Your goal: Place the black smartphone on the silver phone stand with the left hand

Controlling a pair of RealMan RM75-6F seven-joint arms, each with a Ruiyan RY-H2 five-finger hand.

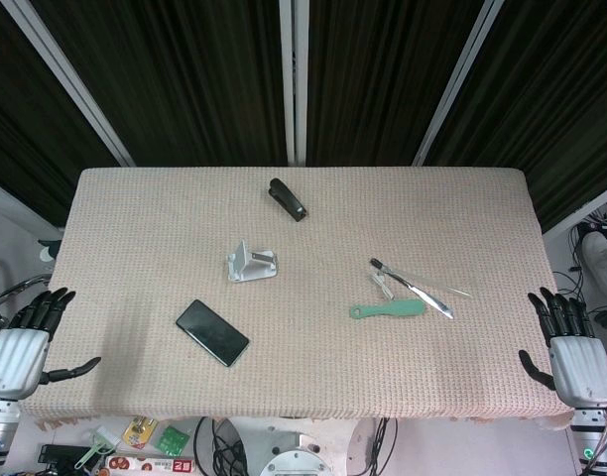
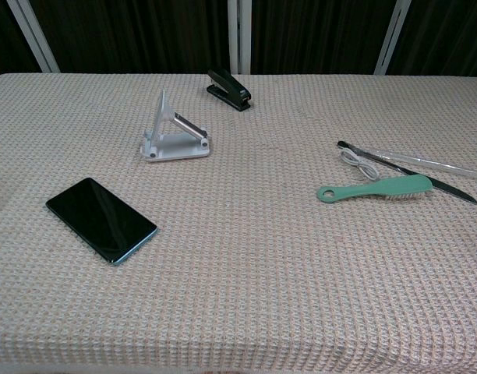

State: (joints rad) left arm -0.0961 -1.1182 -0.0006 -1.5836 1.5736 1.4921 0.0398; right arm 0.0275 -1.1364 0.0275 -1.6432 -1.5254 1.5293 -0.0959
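The black smartphone [image 1: 212,332] [image 2: 101,219] lies flat, screen up, on the left front part of the table. Behind it and slightly right stands the silver phone stand [image 1: 251,263] [image 2: 173,132], with nothing on it. My left hand [image 1: 24,342] hovers off the table's left front corner, fingers spread, holding nothing, well left of the phone. My right hand [image 1: 568,345] hangs off the right front corner, also spread and holding nothing. Neither hand shows in the chest view.
A black stapler [image 1: 288,199] [image 2: 229,88] sits at the back centre. A green brush [image 1: 387,310] [image 2: 375,188], a white cable [image 2: 359,164] and a long knife-like tool [image 1: 415,290] [image 2: 410,167] lie on the right. The tan woven cloth [image 1: 135,228] covers the table.
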